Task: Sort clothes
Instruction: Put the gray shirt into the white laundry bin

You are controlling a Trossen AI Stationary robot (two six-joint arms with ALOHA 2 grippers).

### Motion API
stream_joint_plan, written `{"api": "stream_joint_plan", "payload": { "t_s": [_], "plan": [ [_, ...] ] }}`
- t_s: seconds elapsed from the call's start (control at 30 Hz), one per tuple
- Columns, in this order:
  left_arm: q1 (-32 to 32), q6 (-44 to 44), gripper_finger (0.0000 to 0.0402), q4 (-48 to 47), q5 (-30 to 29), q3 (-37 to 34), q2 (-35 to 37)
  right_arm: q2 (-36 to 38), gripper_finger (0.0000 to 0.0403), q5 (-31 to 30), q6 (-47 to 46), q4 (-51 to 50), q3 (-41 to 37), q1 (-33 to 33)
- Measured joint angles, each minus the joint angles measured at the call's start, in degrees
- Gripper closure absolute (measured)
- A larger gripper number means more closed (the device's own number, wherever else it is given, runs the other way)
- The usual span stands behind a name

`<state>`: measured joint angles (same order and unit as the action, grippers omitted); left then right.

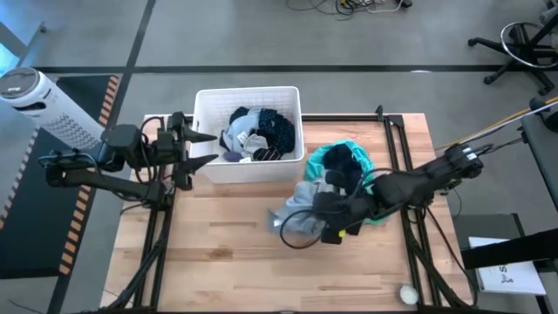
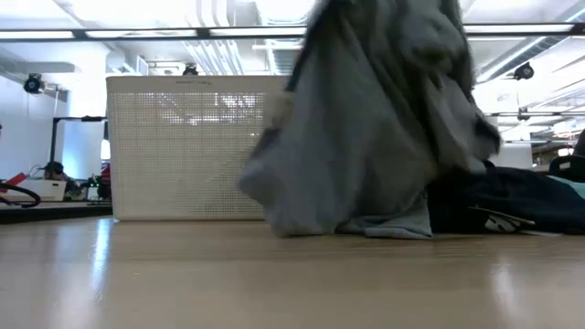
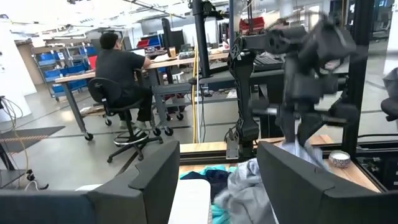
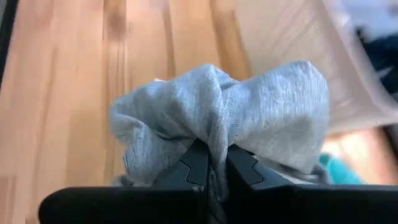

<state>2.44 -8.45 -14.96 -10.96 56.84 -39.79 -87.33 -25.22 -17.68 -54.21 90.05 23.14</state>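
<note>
My right gripper (image 4: 219,163) is raised over the table's middle right (image 1: 324,220) and is shut on a grey garment (image 4: 217,112). The garment hangs in a bunch (image 2: 366,119). Behind it a teal garment (image 1: 324,157) lies on the table with a dark navy one (image 1: 349,164) on top. The white bin (image 1: 209,103) at the far middle holds several more clothes (image 1: 257,131). At the bin's left wall my left gripper (image 1: 212,148) is open with nothing between its fingers (image 3: 149,180). My right gripper pinches a bunched fold of the grey garment (image 4: 214,146) between its two fingers. The cloth bulges out on both sides past the fingertips (image 4: 198,163). The fingers slant downward. The garment hangs below them, and its lower end (image 2: 384,224) rests on the table.
A white cylinder (image 1: 39,100) stands off the table's far left corner. A small round object (image 1: 407,295) sits near the front right edge. Bare wood (image 1: 227,253) lies in front of the bin. A person sits at a desk (image 3: 121,74) in the room beyond.
</note>
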Motion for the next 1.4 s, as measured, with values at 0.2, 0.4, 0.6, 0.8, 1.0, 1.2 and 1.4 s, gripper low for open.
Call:
{"api": "stream_joint_plan", "payload": {
  "t_s": [0.2,0.4,0.6,0.8,1.0,1.2,1.4],
  "plan": [
    [0.02,-1.77,0.0205,0.36,0.0,0.0,0.05,0.0,0.04,-5.8,7.06,0.18,7.24,-0.23],
    [-0.01,-4.25,0.0211,-1.92,0.0,0.0,0.04,0.0,0.04,-12.39,14.49,1.79,14.6,-0.75],
    [0.04,-4.43,0.0263,-5.6,0.0,-1.22,-1.27,-0.2,0.04,-14.02,24.58,9.23,20.62,-3.37],
    [0.08,-4.5,0.0363,2.69,0.0,-8.87,-0.39,-2.55,0.0401,-13.8,33.86,16.53,27.97,-6.88],
    [0.08,-2.86,0.0388,11.69,0.19,-18.67,4.1,-7.01,0.0401,-13.55,43.0,25.09,35.69,-9.7],
    [0.08,-0.4,0.04,18.59,4.08,-27.04,8.12,-14.2,0.0401,-13.48,53.88,34.33,45.02,-12.38],
    [0.09,0.94,0.0401,24.54,5.38,-32.7,9.84,-16.12,0.0401,-11.74,67.33,52.6,44.87,-16.43]
  ]
}}
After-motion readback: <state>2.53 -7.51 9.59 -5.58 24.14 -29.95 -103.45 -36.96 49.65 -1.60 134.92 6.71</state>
